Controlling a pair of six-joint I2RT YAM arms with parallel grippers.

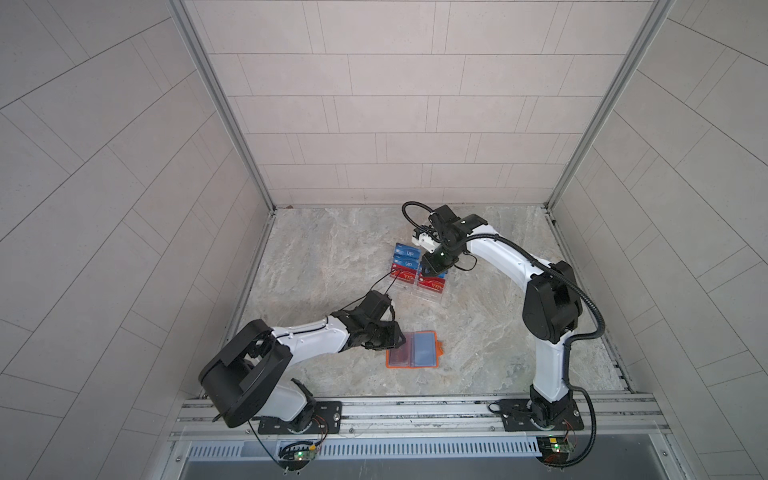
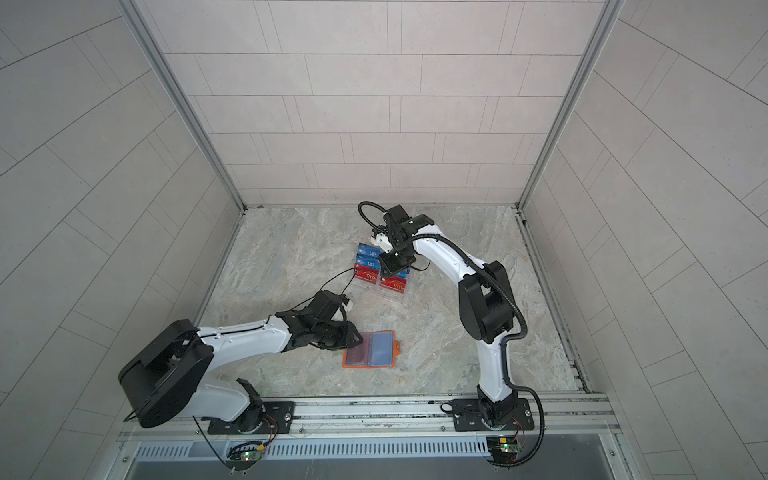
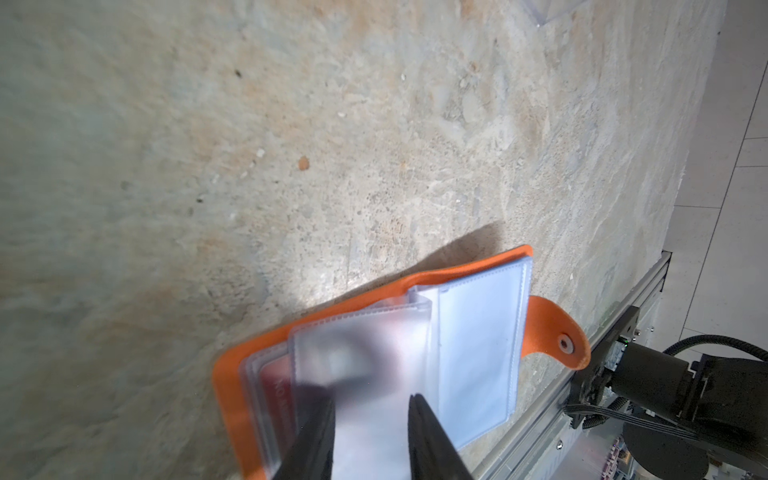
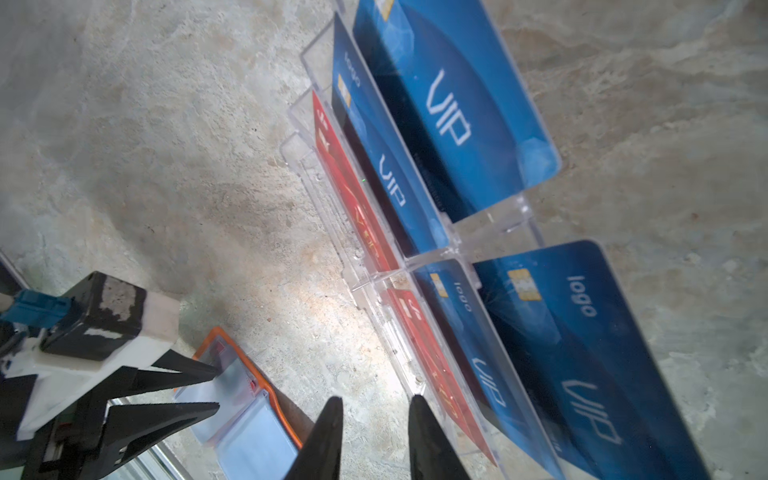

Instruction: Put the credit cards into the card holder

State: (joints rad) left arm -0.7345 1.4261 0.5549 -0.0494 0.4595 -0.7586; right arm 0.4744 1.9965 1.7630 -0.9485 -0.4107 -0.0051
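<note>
- Overview, in both top views: your card holder (image 1: 411, 350) lies open and flat on the marbled tabletop (image 1: 332, 257) near the front rail. It is well apart from the clear acrylic stand (image 1: 428, 296) further back.
  The left claw (image 1: 400, 340) sits at the holder's left page. The right claw (image 1: 430, 275) hangs over the stand's right column of credit cards (image 1: 406, 254). From up here you cannot read how wide either claw stands.
- In a top view you also see the orange snap tab (image 2: 398, 346) sticking out of the holder's right edge, on the far side from the left claw (image 2: 355, 338).
- Left wrist view: the left claw (image 3: 372, 401) has its fingers apart. A frosted sleeve leaf (image 3: 365, 345) lies beneath them. Both fingers show in front of the leaf (whether either one presses the plastic, you cannot tell).
  The card holder (image 3: 232, 374) lies right under the tips, and a red card (image 3: 276, 386) sits in a sleeve beside them.
- Right wrist view: the right claw (image 4: 375, 401) is spread and holds nothing. Only tabletop and the stand's front lip show between its tips.
  Blue and red credit cards (image 4: 457, 108) fill the tiers of the acrylic stand (image 4: 513, 212) just beside those tips. The card holder (image 4: 249, 432) lies off to the side, with the left claw (image 4: 217, 387) parted at its edge.
</note>
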